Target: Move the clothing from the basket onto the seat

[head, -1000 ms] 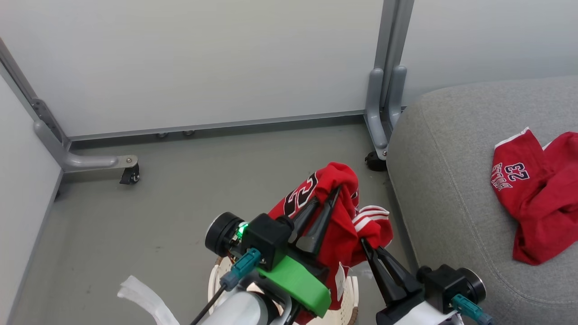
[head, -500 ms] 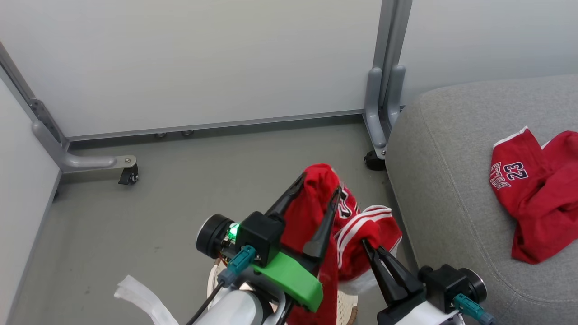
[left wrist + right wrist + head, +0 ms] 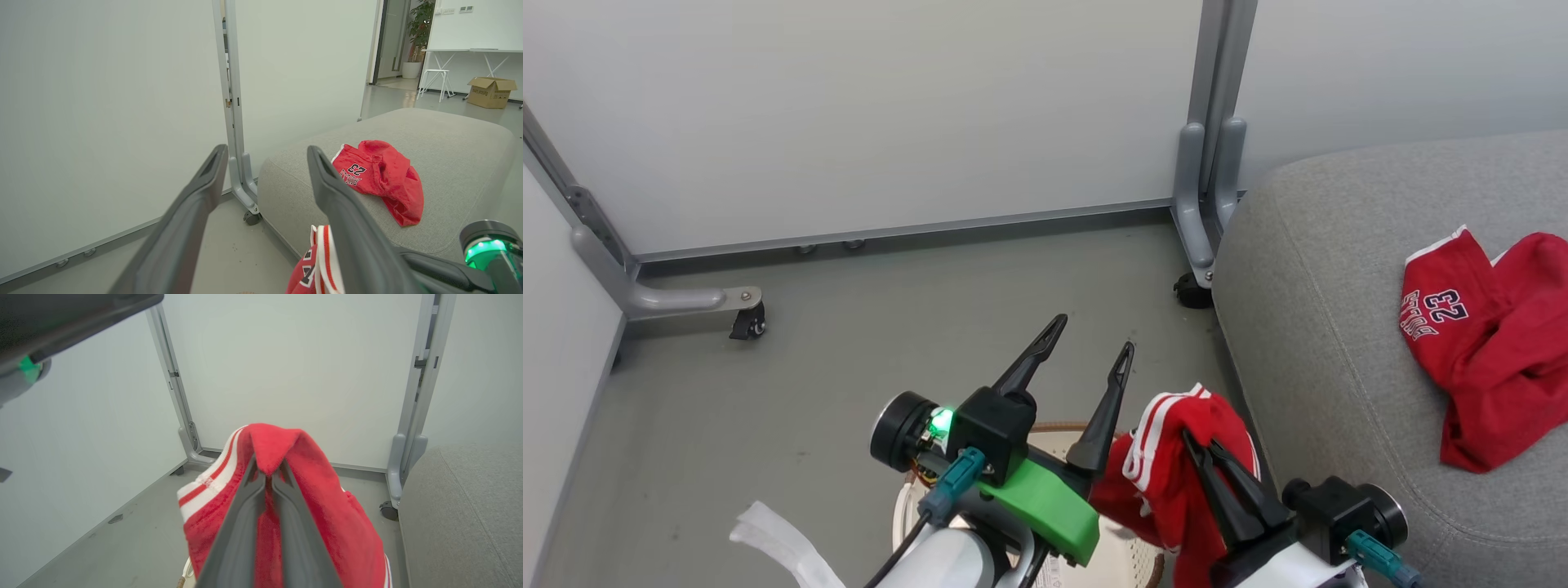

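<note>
One piece of red clothing with white stripes hangs from my right gripper, which is shut on a fold of it above the basket. The right wrist view shows the fingers pinched together under the red cloth, gripper. My left gripper stands open and empty just left of it, fingers wide apart. Another red garment printed 23 lies crumpled on the grey seat, also plain in the left wrist view as garment on seat.
White partition panels on grey posts with castors close off the back and left. Grey floor lies between them and the seat. A white strip lies at the lower left. A cardboard box sits far off.
My left gripper has opened and let go of the red garment, which has dropped and now hangs from the right gripper alone. The head view has shifted slightly.
</note>
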### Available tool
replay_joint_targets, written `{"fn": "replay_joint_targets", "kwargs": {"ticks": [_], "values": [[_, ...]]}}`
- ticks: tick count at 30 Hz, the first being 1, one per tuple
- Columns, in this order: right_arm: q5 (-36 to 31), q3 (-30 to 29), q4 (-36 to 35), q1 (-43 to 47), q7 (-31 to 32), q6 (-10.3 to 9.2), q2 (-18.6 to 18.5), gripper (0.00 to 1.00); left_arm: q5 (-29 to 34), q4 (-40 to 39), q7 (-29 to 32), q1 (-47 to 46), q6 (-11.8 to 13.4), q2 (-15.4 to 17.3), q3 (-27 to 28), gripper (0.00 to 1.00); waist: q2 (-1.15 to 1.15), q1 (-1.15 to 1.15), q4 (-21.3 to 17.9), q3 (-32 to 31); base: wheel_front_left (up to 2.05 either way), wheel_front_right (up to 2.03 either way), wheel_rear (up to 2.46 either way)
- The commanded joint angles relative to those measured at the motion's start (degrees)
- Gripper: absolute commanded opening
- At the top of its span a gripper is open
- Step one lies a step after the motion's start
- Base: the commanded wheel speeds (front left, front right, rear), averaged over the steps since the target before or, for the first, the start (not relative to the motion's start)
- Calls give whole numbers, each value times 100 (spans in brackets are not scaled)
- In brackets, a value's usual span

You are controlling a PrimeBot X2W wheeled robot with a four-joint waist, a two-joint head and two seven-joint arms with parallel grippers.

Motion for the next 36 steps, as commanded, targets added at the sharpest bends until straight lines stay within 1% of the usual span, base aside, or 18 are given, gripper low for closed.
{"fn": "replay_joint_targets", "kwargs": {"ticks": [1,7,16,20,24,27,30,36], "values": [[-37,1,-42,-4,-19,-8,-13,0,39,11,-7,-57,34,38,2,100,0,0,-16,-5,0,0,0],[-20,-4,-76,31,-19,-8,-22,0,64,24,-70,-26,58,64,-30,100,0,0,-49,-7,0,0,0],[16,-20,-145,77,-19,-8,-31,0,22,60,-73,47,22,113,-110,100,0,0,-79,14,0,0,0],[38,-72,-176,56,-19,-8,-7,0,-123,103,-127,162,-16,118,-79,100,0,0,-193,61,0,0,0],[43,-163,-272,53,-19,-8,1,0,-336,241,-308,245,-137,168,51,100,0,0,-426,139,0,0,0],[29,-218,-340,69,-19,-8,-50,0,-199,394,-586,202,-302,341,-1,100,0,0,-683,224,0,0,0],[18,-294,-405,96,-19,-8,-86,0,-210,450,-828,287,-399,422,42,100,0,0,-970,321,0,0,0],[-14,-526,-637,184,-19,-8,-164,0,-262,512,-1040,460,-576,569,117,100,0,0,-1446,516,0,0,0]]}}
